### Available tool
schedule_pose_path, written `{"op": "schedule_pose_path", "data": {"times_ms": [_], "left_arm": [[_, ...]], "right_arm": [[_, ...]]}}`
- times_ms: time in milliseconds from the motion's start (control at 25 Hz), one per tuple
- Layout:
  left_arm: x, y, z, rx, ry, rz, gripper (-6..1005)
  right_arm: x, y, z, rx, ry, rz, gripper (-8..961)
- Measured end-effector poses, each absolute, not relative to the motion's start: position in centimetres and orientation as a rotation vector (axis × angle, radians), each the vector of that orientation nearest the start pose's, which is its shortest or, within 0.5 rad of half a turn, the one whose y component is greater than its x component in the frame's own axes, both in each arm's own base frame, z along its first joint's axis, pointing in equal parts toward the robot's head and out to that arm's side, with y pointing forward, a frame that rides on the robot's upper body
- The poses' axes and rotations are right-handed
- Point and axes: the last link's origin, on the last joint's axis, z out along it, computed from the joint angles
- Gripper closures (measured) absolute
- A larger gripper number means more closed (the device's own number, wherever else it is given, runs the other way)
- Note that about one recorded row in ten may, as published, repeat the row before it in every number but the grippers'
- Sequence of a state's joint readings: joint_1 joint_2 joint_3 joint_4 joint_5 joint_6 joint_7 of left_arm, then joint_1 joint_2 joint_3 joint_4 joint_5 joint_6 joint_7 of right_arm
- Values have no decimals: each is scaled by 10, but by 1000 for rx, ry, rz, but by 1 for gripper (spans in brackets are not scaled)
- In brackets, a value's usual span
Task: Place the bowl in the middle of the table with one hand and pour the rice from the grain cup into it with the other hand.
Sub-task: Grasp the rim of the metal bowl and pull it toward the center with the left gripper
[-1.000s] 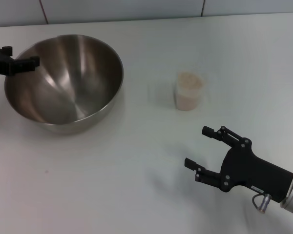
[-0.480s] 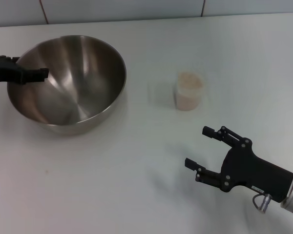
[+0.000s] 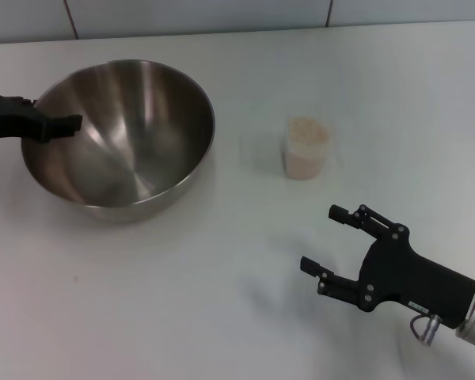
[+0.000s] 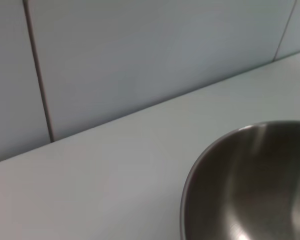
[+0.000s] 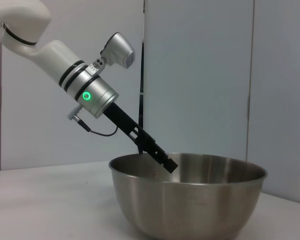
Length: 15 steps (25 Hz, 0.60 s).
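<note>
You see the steel bowl [image 3: 123,142] sitting on the white table [image 3: 182,301], left of centre, shiny inside. Well apart to its right, the clear cup [image 3: 306,148] stands upright, full of rice [image 3: 307,131].

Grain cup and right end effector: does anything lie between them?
Nothing. In the head view, only bare table separates the grain cup from the right end effector, which hovers open.

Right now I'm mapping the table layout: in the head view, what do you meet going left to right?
Left pincer at the steel bowl's rim → steel bowl → cup of rice → right pincer.
</note>
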State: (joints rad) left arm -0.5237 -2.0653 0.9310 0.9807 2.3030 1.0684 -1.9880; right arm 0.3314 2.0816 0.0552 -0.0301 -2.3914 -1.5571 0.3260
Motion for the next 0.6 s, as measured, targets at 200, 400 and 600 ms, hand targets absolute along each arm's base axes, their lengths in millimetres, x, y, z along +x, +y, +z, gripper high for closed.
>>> {"op": "schedule_pose_path", "data": {"times_ms": [200, 400, 600], "left_arm": [[-279, 402, 38, -2315, -870, -38, 371], [-276, 404, 39, -2316, -869, -48, 542], [-274, 405, 37, -2326, -867, -49, 711]], "right_arm": [[312, 217, -71, -2388, 253, 864, 127], [312, 217, -71, -2388, 253, 865, 128], [312, 217, -71, -2388, 254, 864, 128]]}}
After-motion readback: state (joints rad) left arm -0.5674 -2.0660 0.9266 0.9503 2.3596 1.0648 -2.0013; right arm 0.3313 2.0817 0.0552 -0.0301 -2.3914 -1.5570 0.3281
